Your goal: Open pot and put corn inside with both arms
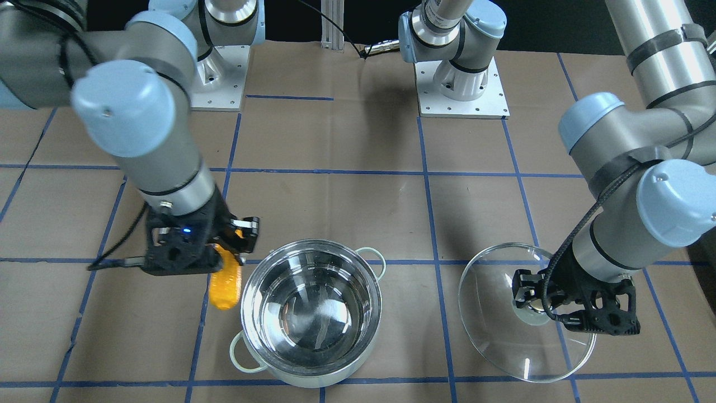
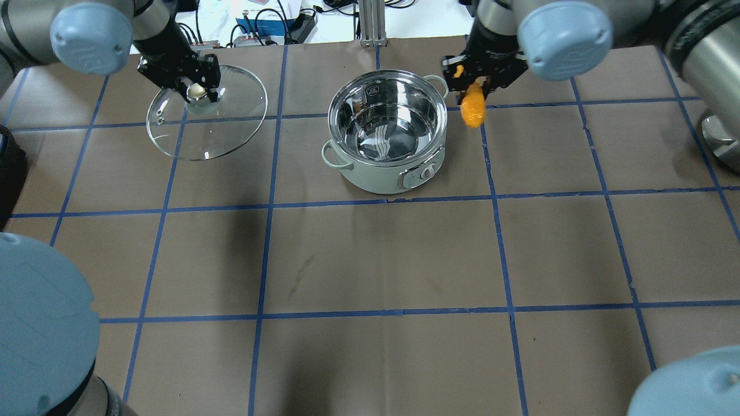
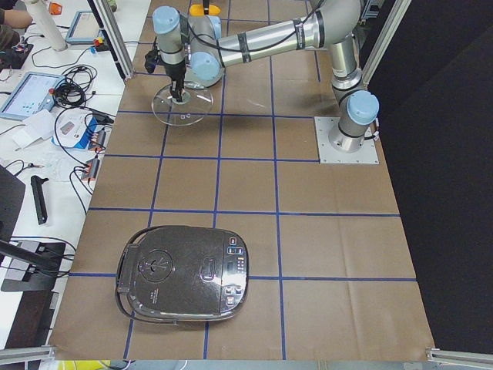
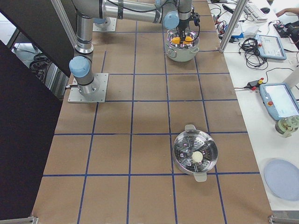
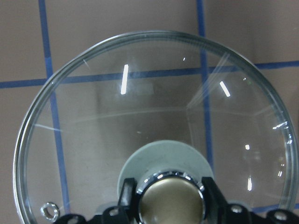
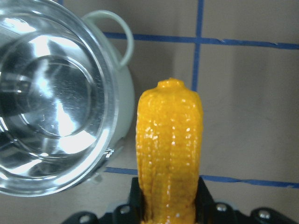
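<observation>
The steel pot (image 1: 380,305) stands open and empty on the brown table; it also shows in the overhead view (image 2: 376,176) and the right wrist view (image 6: 110,93). My right gripper (image 1: 229,252) is shut on the yellow-orange corn (image 1: 225,285), which hangs tip down just outside the pot's rim, beside one loop handle (image 2: 473,110) (image 6: 169,149). My left gripper (image 2: 196,89) is shut on the knob of the clear glass lid (image 2: 219,127), held tilted over the table away from the pot (image 1: 503,336) (image 5: 154,116).
A black-and-silver rice cooker (image 3: 185,281) sits at the table's end on my left. A second steel pot with a perforated insert (image 4: 195,154) sits at the end on my right. The arm bases (image 1: 461,84) (image 1: 218,78) stand on the robot's side of the table.
</observation>
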`<state>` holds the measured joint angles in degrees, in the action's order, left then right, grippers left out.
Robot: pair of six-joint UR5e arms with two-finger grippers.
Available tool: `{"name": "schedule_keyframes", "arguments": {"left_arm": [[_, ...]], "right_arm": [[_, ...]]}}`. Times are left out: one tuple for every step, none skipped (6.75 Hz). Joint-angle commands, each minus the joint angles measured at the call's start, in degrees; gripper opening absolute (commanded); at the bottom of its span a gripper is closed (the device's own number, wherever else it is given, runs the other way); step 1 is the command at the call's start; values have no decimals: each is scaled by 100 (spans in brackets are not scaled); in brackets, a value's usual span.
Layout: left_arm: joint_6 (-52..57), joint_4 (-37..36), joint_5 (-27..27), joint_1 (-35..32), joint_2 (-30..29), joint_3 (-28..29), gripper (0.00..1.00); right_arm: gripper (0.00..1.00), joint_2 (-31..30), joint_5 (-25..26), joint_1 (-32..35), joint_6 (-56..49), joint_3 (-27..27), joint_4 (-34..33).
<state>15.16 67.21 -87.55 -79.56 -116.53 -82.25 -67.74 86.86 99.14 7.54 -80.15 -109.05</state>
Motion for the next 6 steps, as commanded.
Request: {"name": "schedule_keyframes", "arguments": {"left_arm": [[479, -1690, 9, 239, -211, -1107, 8], [383, -1685, 27, 230, -230, -1109, 8], [182, -1685, 218, 222, -265, -1144, 9], [189, -1685, 229, 222, -274, -1144, 48], [-63, -1650, 220, 152, -283, -1109, 99], [-266, -1641, 220, 29, -231, -1100, 100]], "right_arm": [[16, 933, 172, 867, 888, 202, -1156], [16, 1094, 321, 949, 889, 184, -1284], [16, 1200, 314, 949, 802, 71, -1294], [17, 1384, 314, 949, 810, 35, -1477], [30, 1473, 297, 949, 810, 26, -1644], [75, 1491, 331, 949, 810, 17, -1646]]}}
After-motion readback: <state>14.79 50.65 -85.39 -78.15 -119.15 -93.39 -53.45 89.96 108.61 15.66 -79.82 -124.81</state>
